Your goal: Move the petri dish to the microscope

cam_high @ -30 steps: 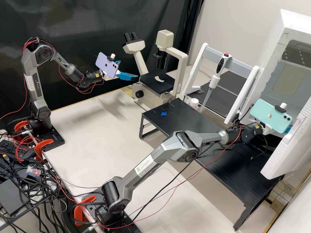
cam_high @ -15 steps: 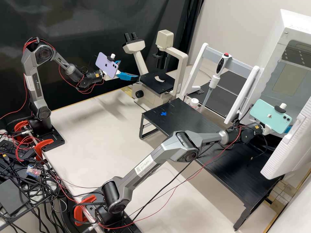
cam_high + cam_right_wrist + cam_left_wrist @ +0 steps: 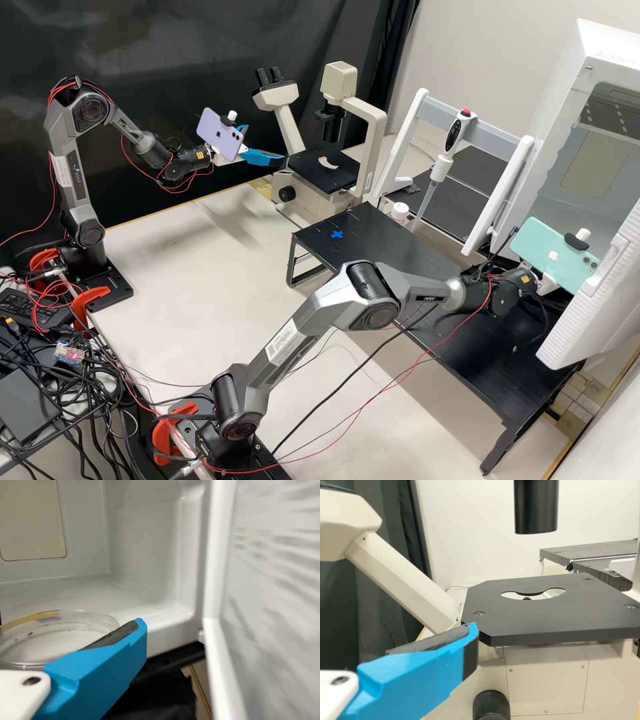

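Right gripper (image 3: 547,284) about as high as before

Microscope (image 3: 323,167) left | cabinet (image 3: 567,87) right | pipette (image 3: 441,167) on rack (image 3: 493,137) — between them | platform (image 3: 373,240) on worktop (image 3: 200,267), before rack | petri dish (image 3: 52,637) in cabinet

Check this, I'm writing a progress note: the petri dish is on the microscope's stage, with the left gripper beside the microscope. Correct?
Not quite: the petri dish is at the open white cabinet, as the right wrist view shows. The left gripper is beside the microscope.
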{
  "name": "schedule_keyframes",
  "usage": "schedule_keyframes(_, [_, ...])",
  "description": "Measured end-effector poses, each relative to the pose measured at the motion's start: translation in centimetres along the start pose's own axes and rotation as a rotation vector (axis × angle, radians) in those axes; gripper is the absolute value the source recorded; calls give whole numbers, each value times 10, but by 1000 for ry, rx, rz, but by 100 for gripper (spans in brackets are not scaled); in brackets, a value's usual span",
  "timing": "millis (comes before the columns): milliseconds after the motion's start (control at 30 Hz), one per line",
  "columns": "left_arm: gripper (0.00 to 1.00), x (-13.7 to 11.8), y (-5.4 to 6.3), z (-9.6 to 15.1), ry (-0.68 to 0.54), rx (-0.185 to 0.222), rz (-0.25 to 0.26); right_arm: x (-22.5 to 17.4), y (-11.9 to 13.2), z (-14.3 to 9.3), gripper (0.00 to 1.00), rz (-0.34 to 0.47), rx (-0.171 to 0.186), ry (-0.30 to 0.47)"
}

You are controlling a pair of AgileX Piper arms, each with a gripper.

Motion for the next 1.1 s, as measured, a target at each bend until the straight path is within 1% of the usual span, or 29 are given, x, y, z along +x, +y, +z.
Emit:
schedule_keyframes(67, [100, 0, 0, 0, 0, 0, 0, -11, 4, 3, 0, 5, 6, 10])
schedule_keyframes(133, [100, 0, 0, 0, 0, 0, 0, -22, 3, 1, 0, -1, 8, 46])
schedule_keyframes(167, [100, 0, 0, 0, 0, 0, 0, -31, 3, 3, 0, -4, 15, 49])
schedule_keyframes(200, [100, 0, 0, 0, 0, 0, 0, -38, 5, -1, 0, 2, 17, 72])
schedule_keyframes(267, [100, 0, 0, 0, 0, 0, 0, -52, 8, -1, 0, 11, 26, 93])
schedule_keyframes(300, [100, 0, 0, 0, 0, 0, 0, -66, 10, -3, 0, 16, 36, 108])
schedule_keyframes(333, [100, 0, 0, 0, 0, 0, 0, -70, 11, -3, 0, 22, 41, 119])
schedule_keyframes(400, [100, 0, 0, 0, 0, 0, 0, -92, 10, -6, 0, 43, 83, 141])
schedule_keyframes(433, [100, 0, 0, 0, 0, 0, 0, -98, 8, -7, 0, 44, 92, 143])
schedule_keyframes(467, [100, 0, 0, 0, 0, 0, 0, -107, 6, -9, 0, 54, 114, 156])
schedule_keyframes(500, [100, 0, 0, 0, 0, 0, 0, -117, 3, -11, 0, 53, 125, 166])
schedule_keyframes(567, [100, 0, 0, 0, 0, 0, 0, -134, -3, -14, 0, 55, 133, 177])
schedule_keyframes(767, [100, 0, 0, 0, 0, 0, 0, -187, -29, -35, 0, 46, 93, 275])
schedule_keyframes(800, [100, 0, 0, 0, 0, 0, 0, -192, -32, -38, 0, 43, 90, 289])
schedule_keyframes(833, [100, 0, 0, 0, 0, 0, 0, -201, -37, -44, 0, 37, 78, 309])
schedule_keyframes(900, [100, 0, 0, 0, 0, 0, 0, -214, -46, -52, 0, 30, 66, 344])
schedule_keyframes(933, [100, 0, 0, 0, 0, 0, 0, -224, -53, -60, 0, 18, 55, 368])
schedule_keyframes(1067, [100, 0, 0, 0, 0, 0, 0, -246, -75, -77, 0, -34, 18, 424])
schedule_keyframes(1100, [100, 0, 0, 0, 0, 0, 0, -253, -80, -85, 0, -45, 14, 451])
